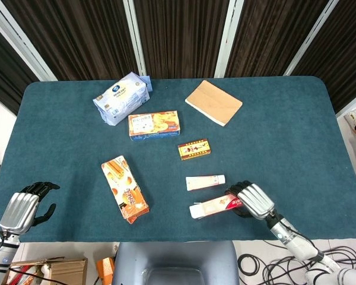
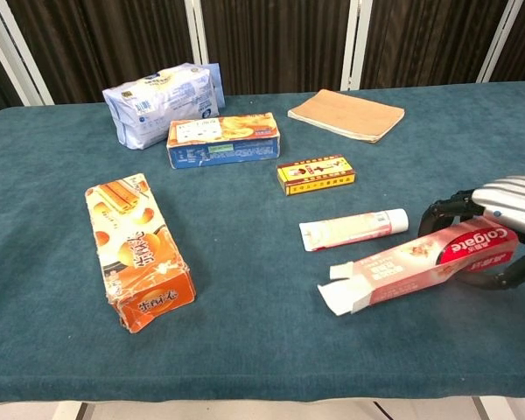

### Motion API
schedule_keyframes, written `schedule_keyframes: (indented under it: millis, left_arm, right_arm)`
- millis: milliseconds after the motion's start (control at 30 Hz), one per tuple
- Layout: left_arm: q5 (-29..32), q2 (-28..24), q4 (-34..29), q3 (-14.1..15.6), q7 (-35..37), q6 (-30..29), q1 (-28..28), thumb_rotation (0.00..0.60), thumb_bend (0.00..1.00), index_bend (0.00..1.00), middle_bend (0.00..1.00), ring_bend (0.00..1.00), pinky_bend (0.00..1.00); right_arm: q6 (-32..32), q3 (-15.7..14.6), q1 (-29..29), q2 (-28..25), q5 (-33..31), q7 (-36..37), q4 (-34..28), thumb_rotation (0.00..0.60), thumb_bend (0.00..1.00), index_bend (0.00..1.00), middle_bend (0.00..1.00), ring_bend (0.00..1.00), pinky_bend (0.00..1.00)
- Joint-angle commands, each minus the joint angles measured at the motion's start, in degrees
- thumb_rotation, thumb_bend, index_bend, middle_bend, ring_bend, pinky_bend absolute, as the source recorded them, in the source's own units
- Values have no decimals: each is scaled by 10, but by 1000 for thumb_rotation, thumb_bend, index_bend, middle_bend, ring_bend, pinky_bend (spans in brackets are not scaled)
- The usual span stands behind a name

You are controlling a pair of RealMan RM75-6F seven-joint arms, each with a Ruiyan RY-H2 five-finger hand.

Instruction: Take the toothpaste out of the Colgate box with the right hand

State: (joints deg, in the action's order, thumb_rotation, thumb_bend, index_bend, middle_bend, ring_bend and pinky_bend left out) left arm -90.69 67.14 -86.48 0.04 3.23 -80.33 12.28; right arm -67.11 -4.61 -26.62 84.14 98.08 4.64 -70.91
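The toothpaste tube lies bare on the blue cloth, cap to the right. Just in front of it the red-and-white Colgate box rests low on the table, its open flap end pointing left. My right hand grips the box's right end, fingers wrapped around it. My left hand hangs off the table's near left corner, fingers curled in, holding nothing; the chest view does not show it.
An orange snack box lies at the left front. A small yellow box, an orange-blue biscuit box, a blue-white pack and a tan notebook sit further back. The table edge runs close in front.
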Motion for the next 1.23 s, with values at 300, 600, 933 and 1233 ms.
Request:
schedule_keyframes:
  millis: [300,600,933,1233]
  left_arm:
    - [0,1,-1,0,-5,-1,0,600,389,352,350,299,440]
    - [4,3,-3,-4,-17,-10,-5,600,389,352,349,298,440]
    - [24,20,-6,-17,-74,-25,-13,600,390,352,348,299,440]
    - [23,14,-8,-15,-62,-20,-13,600,389,351,347,298,438]
  right_arm:
    - [-23,-3,11,-74,-7,-3,-67,600,120,0,0,0,110]
    - [-175,33,114,-143,-82,-52,-188,600,119,14,30,0,86]
    - [-240,57,175,-127,-120,-91,-177,600,119,0,31,0,85]
    - [-211,59,172,-124,-113,-83,-173,600,118,0,31,0,85]
